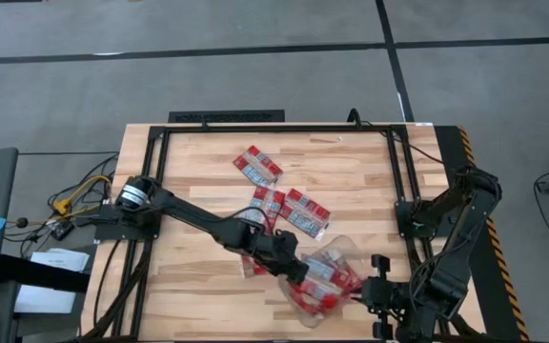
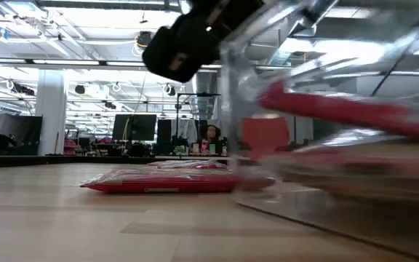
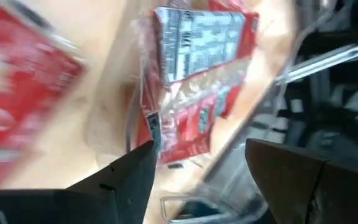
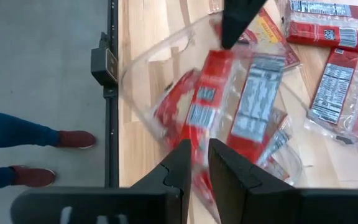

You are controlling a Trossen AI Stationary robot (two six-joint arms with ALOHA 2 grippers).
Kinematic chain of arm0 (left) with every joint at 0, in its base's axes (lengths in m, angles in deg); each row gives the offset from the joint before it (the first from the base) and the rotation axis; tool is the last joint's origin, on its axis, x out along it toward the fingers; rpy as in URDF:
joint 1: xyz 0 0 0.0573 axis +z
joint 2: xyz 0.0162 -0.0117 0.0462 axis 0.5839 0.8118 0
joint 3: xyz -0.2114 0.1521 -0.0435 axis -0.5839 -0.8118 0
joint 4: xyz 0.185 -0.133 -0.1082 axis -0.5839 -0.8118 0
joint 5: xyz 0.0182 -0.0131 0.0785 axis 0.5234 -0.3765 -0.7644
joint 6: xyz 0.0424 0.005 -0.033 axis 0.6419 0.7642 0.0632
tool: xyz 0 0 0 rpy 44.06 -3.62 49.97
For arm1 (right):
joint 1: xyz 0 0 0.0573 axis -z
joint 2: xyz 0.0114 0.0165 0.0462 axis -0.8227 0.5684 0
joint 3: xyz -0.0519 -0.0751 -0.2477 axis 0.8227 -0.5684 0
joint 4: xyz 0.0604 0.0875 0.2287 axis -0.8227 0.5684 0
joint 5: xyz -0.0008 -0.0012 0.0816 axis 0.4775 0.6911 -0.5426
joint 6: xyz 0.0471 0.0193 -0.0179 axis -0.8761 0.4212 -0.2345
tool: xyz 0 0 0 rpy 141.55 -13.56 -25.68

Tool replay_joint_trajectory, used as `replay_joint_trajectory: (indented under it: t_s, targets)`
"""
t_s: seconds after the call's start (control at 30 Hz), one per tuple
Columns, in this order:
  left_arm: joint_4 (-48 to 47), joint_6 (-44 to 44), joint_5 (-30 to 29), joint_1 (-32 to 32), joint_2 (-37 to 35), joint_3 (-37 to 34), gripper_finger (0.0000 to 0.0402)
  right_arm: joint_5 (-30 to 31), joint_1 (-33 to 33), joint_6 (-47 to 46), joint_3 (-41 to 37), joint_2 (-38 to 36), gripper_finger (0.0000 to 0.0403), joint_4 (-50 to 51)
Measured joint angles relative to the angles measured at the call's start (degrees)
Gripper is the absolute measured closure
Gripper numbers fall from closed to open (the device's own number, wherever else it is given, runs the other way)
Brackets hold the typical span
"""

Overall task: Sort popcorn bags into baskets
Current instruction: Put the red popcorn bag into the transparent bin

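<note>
Roughly half done: several popcorn bags (image 1: 324, 276) sit in my tilted basket (image 1: 343, 250), four remain on the worktop (image 1: 198, 181). Left end effector (image 1: 298, 276) spread over it; right end effector (image 4: 194, 167) pinches its rim.

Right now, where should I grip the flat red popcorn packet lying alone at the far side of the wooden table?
Probably pinch the flat red popcorn packet across its short width, from straight above: it lies flat, askew, apart from the other packets, nothing crowding its long edges.
</note>
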Motion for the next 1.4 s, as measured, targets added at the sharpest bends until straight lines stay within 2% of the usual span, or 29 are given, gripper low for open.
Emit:
replay_joint_trajectory:
  t_s: [0.33, 0.43, 0.53, 0.6, 0.7, 0.9, 1.17, 1.4]
  targets:
    - [-13.1, 7.5, -3.5, 0.6, -9.3, -0.1, 0.0159, 0.7, 2.1, 1.6, 0.0, 0.0, 0.0321, 1.3]
    - [-16.5, 8.5, -4.1, 0.4, -12.4, 0.0, 0.0159, 1.3, 4.4, 4.5, 0.0, 0.7, 0.0321, 0.3]
    - [-24.2, 8.8, -5.9, -0.1, -15.7, 0.0, 0.0159, 0.1, 7.9, 9.4, 0.0, 3.2, 0.0321, -3.0]
    - [-28.8, 8.6, -7.8, -0.6, -18.2, 0.0, 0.0159, -4.5, 10.6, 14.8, 0.0, 5.5, 0.0321, -9.2]
    - [-33.6, 8.5, -10.2, -1.1, -22.3, 0.0, 0.0159, -14.8, 13.5, 22.1, 0.0, 9.4, 0.0321, -17.2]
    - [-38.9, 7.5, -17.1, -1.8, -26.8, 0.0, 0.0159, -26.0, 17.9, 26.4, -0.1, 13.9, 0.0321, -19.3]
    - [-40.2, 8.2, -14.9, -2.3, -27.1, -0.1, 0.0159, -32.3, 20.2, 29.1, 0.0, 20.0, 0.0321, -11.1]
    - [-43.6, 9.3, -14.5, -3.7, -27.0, -0.1, 0.0159, -28.5, 21.0, 24.0, -0.1, 20.6, 0.0321, 7.7]
